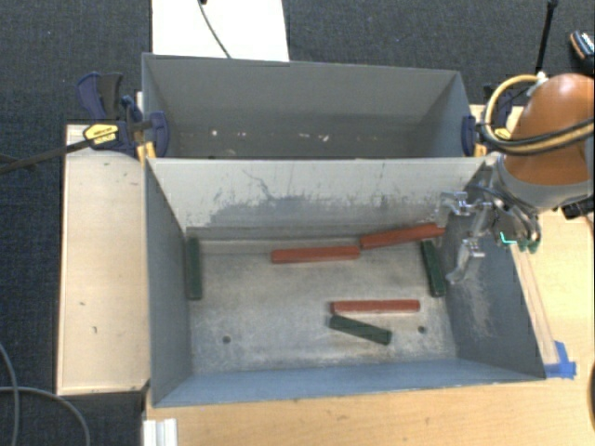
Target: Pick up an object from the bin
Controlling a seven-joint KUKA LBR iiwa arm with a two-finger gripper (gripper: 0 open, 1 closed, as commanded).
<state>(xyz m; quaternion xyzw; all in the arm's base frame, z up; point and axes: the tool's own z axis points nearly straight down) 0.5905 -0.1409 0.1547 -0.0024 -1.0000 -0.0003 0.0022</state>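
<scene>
Gripper (462,249): low at the right of the frame, against the sloping right wall of the bin (497,323); whether it is spread or pressed together cannot be told.
Nearest thing: a dark green bar (432,268), lying just left of it.
Neighbour: a red-brown bar (400,237), close to the green bar's upper end.
Risk: the wall may be scraped, or the green bar nudged aside and both bars caught together.
</scene>
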